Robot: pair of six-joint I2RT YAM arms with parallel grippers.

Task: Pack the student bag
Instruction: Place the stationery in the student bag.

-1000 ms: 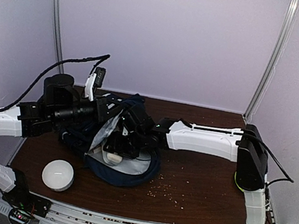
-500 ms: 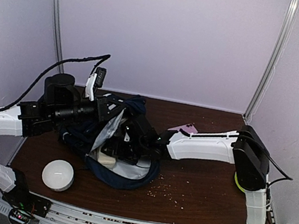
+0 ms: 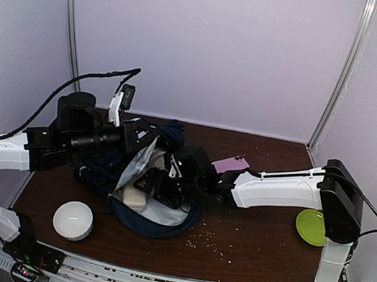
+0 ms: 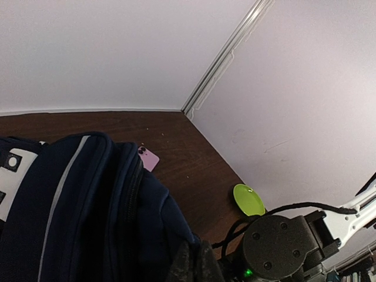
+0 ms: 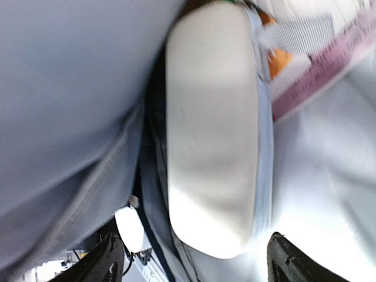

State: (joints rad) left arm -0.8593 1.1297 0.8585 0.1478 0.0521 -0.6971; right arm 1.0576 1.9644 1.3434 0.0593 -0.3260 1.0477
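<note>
Left gripper (image 3: 134, 139) grasps the student bag (image 3: 152, 221); right gripper (image 5: 197, 264), released, sits inside. Pink phone (image 3: 230, 164), green plate (image 3: 311, 226) and white bowl lie nearby.

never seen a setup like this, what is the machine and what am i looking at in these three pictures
These are two robot arms bolted to a brown table, each ending in a two-finger gripper. The wide picture looks down from above and behind them. The other two come from small cameras on each wrist. On the table lie a navy student bag, a white round object, a purple phone, a green plate and crumbs. The left gripper seems to pinch the bag's rim, holding it open. The right gripper is open inside the bag, holding nothing, beside a pale rounded object.
</note>
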